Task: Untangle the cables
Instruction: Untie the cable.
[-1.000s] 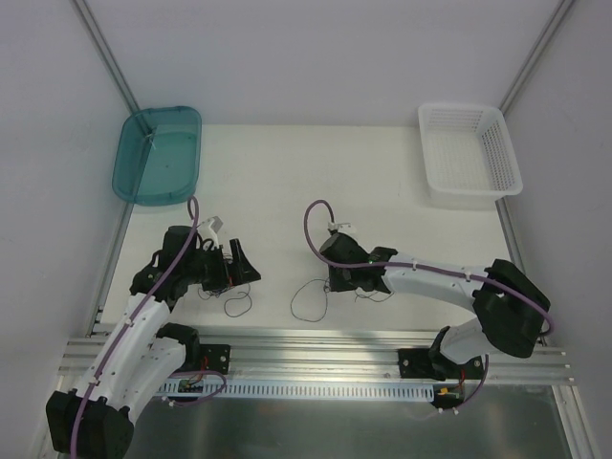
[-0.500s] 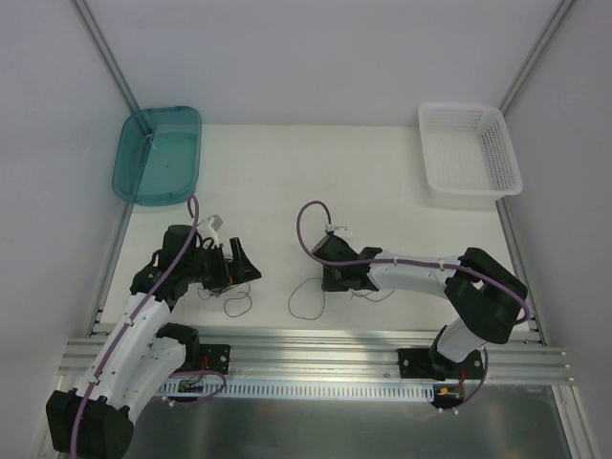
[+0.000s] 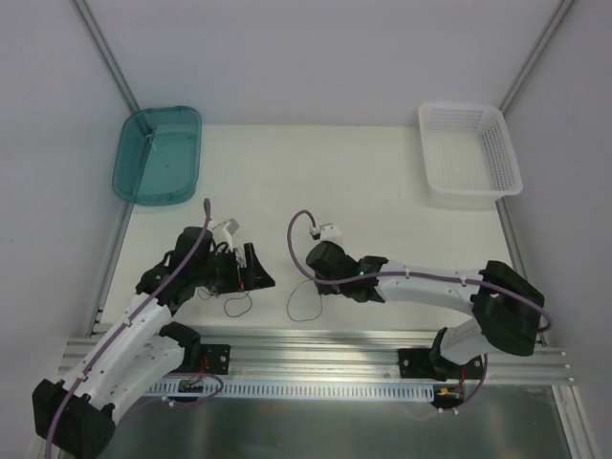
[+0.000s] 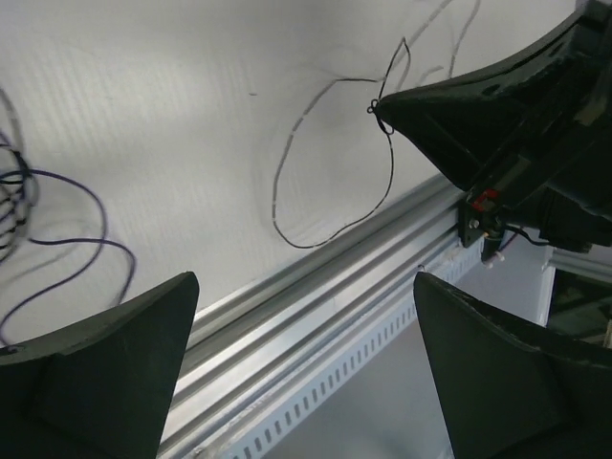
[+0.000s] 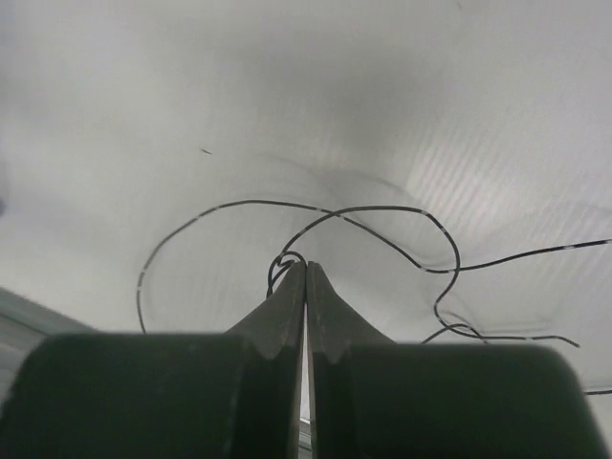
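Observation:
The cables are hair-thin dark strands on the white table. One strand forms a loose loop [image 3: 303,304] [image 4: 316,163] [image 5: 229,215] near the front edge. Its small curl sits at the very tip of my right gripper [image 3: 306,280] [image 5: 306,268] [image 4: 381,107], which is shut on it. A further strand [image 5: 449,258] trails off to the right. Other purplish strands [image 3: 236,304] [image 4: 57,239] lie beside my left gripper [image 3: 258,273] [image 4: 306,382]. It hangs open just left of the loop, with nothing between its fingers.
A teal bin [image 3: 158,153] stands at the back left and a white basket [image 3: 470,153] at the back right. The aluminium rail [image 3: 316,346] [image 4: 316,316] runs along the table's front edge, just below both grippers.
My right gripper has slid left and closed fully on the strand's curl. My left gripper has shifted a little right towards the loop, still open.

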